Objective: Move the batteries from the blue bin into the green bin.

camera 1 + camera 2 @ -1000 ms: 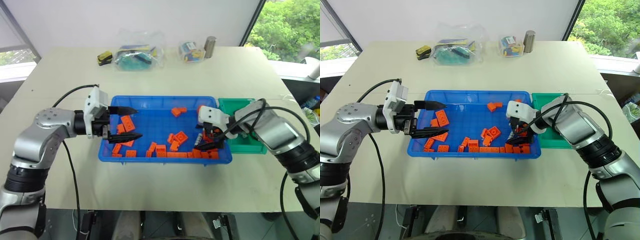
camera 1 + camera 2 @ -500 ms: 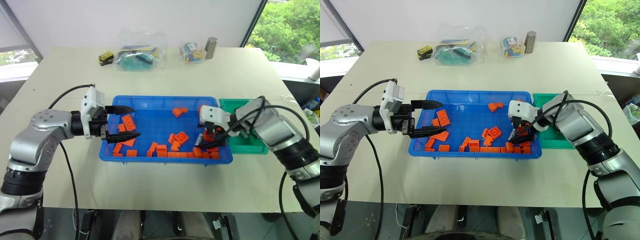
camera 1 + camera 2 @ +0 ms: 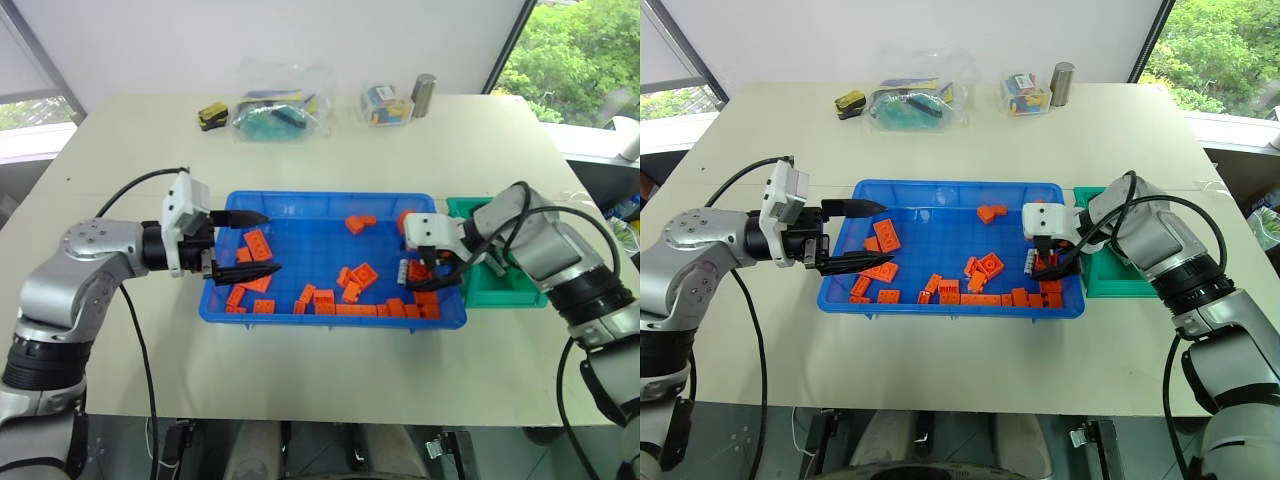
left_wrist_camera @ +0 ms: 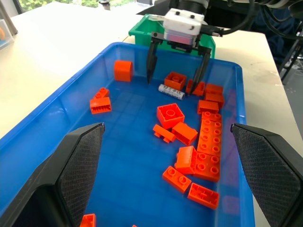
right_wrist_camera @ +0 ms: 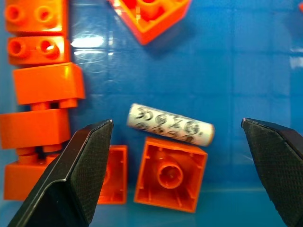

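Right wrist view gives you one battery (image 5: 170, 125) lying flat on the blue bin (image 3: 300, 205) floor near its right edge, between your right gripper's (image 4: 178, 71) wide-spread fingers, bricks (image 5: 170, 174) crowding its long side.

Battery (image 5: 170, 126) has dark print, illegible; no other text

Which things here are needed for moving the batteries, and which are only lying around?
Needed:
battery, lying flat in the blue bin
green bin beside it
right gripper, open above the battery

Only lying around:
orange bricks in the blue bin
plastic bags at the table's far side
metal can
left gripper, open, idle
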